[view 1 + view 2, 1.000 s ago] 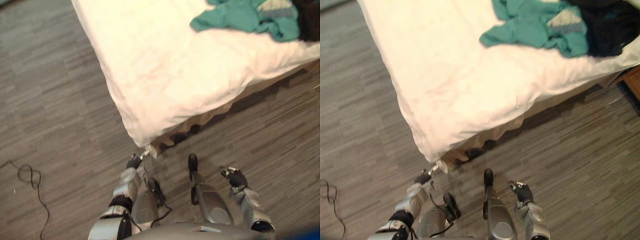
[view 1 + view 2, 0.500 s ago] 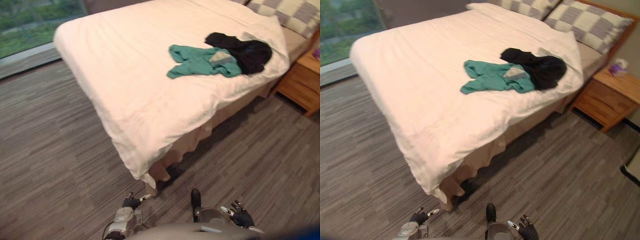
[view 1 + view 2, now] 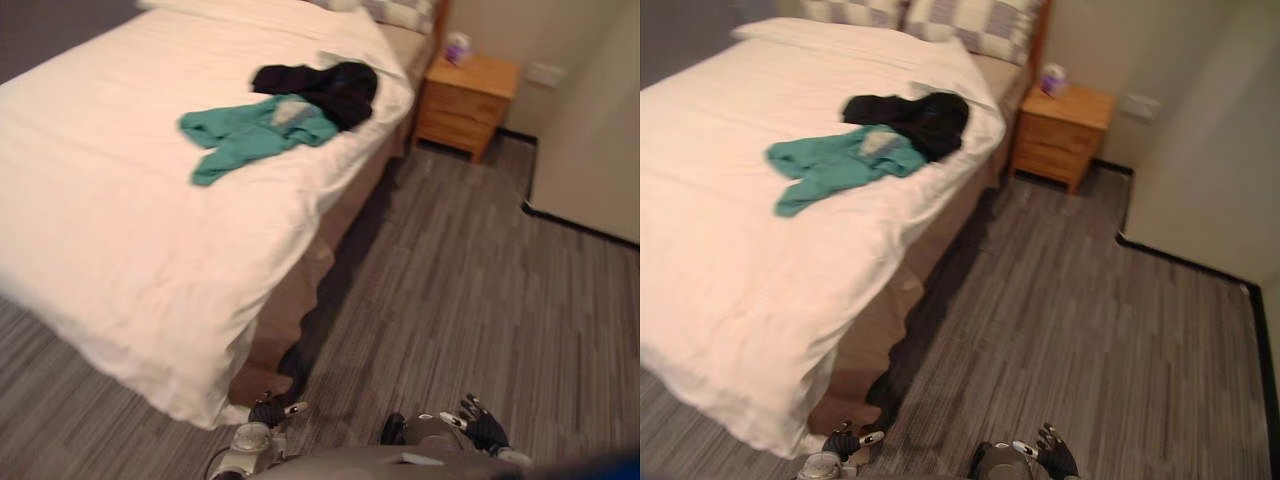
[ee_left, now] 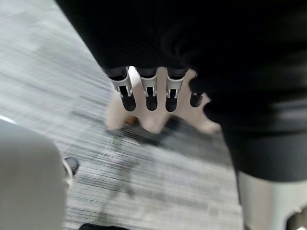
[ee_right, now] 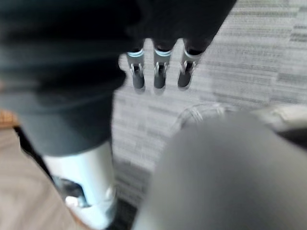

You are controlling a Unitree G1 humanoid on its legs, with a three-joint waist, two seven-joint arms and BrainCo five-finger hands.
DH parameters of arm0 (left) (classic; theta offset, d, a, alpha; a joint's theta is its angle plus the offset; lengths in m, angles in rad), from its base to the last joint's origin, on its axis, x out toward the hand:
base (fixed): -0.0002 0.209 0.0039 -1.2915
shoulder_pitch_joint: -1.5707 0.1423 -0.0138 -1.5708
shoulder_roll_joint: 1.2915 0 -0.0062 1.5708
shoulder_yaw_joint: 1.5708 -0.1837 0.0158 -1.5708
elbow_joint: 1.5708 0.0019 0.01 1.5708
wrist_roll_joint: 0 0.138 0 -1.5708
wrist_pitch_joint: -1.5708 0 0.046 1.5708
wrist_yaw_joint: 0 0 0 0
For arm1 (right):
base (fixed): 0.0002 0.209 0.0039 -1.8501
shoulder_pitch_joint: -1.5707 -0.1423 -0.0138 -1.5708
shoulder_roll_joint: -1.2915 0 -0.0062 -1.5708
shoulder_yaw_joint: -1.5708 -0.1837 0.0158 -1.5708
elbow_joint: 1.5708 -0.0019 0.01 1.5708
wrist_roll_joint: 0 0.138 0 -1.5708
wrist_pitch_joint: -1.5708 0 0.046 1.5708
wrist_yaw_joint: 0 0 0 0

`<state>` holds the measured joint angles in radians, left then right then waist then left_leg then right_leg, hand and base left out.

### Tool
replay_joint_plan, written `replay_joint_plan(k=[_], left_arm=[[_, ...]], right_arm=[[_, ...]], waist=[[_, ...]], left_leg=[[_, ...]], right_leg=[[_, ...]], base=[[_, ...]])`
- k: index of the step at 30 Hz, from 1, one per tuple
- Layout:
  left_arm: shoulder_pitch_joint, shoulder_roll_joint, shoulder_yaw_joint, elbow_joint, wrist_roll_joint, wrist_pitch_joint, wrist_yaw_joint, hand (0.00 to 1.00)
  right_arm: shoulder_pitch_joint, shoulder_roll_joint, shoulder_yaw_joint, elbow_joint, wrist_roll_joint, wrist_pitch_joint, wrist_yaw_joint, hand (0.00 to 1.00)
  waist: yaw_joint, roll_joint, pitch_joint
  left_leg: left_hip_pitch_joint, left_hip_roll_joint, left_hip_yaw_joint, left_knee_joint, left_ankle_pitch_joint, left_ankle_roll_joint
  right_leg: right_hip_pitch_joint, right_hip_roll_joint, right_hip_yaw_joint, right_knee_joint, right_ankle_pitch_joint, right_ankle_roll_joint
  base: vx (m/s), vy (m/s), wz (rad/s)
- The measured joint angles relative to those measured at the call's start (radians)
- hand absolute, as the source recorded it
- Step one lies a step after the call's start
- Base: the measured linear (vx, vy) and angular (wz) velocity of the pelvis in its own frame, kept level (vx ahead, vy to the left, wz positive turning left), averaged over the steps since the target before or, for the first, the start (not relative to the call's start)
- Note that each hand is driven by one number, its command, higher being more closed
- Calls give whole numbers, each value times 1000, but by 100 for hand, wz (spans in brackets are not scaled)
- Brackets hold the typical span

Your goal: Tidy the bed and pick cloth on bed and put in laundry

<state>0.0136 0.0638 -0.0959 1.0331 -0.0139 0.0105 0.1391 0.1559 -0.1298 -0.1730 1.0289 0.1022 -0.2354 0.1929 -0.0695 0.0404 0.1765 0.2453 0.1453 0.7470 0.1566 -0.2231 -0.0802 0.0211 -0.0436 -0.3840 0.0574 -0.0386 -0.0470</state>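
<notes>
Two garments, green cloth (image 3: 245, 138) and black cloth (image 3: 325, 88) touching it, lie on the bed (image 3: 100, 240), well beyond the fingers (image 4: 147, 98). Left hand (image 3: 268, 411) and right hand (image 3: 485, 430) hang low, fingers loosely straight and empty, probably because nothing is within reach.

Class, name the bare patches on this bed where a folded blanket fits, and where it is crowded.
Free: white duvet from the teal garment to the foot corner, and the strip between the clothes and the checked pillows. Crowded: the edge facing the wooden nightstand, where the black garment meets the teal one.
</notes>
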Motion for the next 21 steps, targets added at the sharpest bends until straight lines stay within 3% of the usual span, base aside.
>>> replay_joint_plan(k=[2,4,6,7,8,9,11,13,15,17,20,21], left_arm=[[-1,-7,-25,-12,15,-5,-3,0],[8,-1,-20,-12,16,-19,-2,0],[13,11,-17,-15,-7,-33,-3,0],[21,16,-15,-15,-15,-42,-2,0],[27,16,-15,-14,-17,-55,-3,0],[31,19,-15,-10,-19,-73,-3,0],[43,19,-20,-7,-21,-100,-8,0],[49,19,-19,2,-42,-120,-10,0],[53,23,-18,10,-53,-134,-11,0],[55,27,-4,9,-54,-136,-17,0],[60,27,-3,10,-54,-130,-24,0],[58,4,60,42,-56,-102,-25,0]], right_arm=[[4,-2,16,8,-11,11,-3,0],[1,-10,35,6,-8,18,-10,0],[-3,-6,59,6,-9,22,-10,0],[-6,-5,64,10,-9,23,-9,0],[-22,-8,63,21,-10,27,-6,0],[-31,-12,63,35,-10,31,-5,0],[-35,-23,63,40,-11,31,0,0],[-35,-37,62,51,-19,30,1,0],[-23,-26,57,49,-25,25,1,0],[-5,-9,52,49,-27,27,-6,0],[4,-4,36,51,-14,34,-8,0],[5,35,-30,58,34,135,-27,0]], waist=[[-5,8,-3],[1,8,-11],[12,-21,-14],[21,-22,-13],[30,-23,-12],[30,-14,-14],[27,4,-11],[27,30,-15],[15,22,-25],[28,3,-35],[30,2,-39],[32,-32,-61]], left_leg=[[-22,4,-38,-34,36,9],[-33,28,-102,64,46,10],[-98,27,-245,201,44,26],[-110,15,-307,208,23,40],[-120,-20,-437,175,-7,50],[-125,-51,-517,121,-23,44],[-124,-67,-576,28,-24,38],[-115,-59,-572,-14,-16,43],[-109,-69,-556,-26,-18,51],[-76,-77,-538,-62,-13,56],[-44,-72,-541,-83,-14,48],[-1,-56,-624,-135,26,21]], right_leg=[[46,26,55,-83,38,0],[61,40,129,-115,47,9],[56,35,209,-128,55,20],[53,35,234,-133,55,18],[36,38,291,-139,67,16],[29,39,341,-152,85,20],[24,43,387,-154,101,39],[27,55,402,-160,117,60],[30,37,365,-160,120,64],[37,25,332,-160,118,73],[53,33,306,-160,118,75],[91,47,186,-162,99,55]], base=[[-85,-101,-86],[-28,-67,-93],[10,-48,-93],[34,-7,-121],[44,93,-129],[26,127,-129],[-18,149,-91],[-26,148,-63],[38,171,-18],[89,102,-18],[92,35,-3],[39,7,0]])
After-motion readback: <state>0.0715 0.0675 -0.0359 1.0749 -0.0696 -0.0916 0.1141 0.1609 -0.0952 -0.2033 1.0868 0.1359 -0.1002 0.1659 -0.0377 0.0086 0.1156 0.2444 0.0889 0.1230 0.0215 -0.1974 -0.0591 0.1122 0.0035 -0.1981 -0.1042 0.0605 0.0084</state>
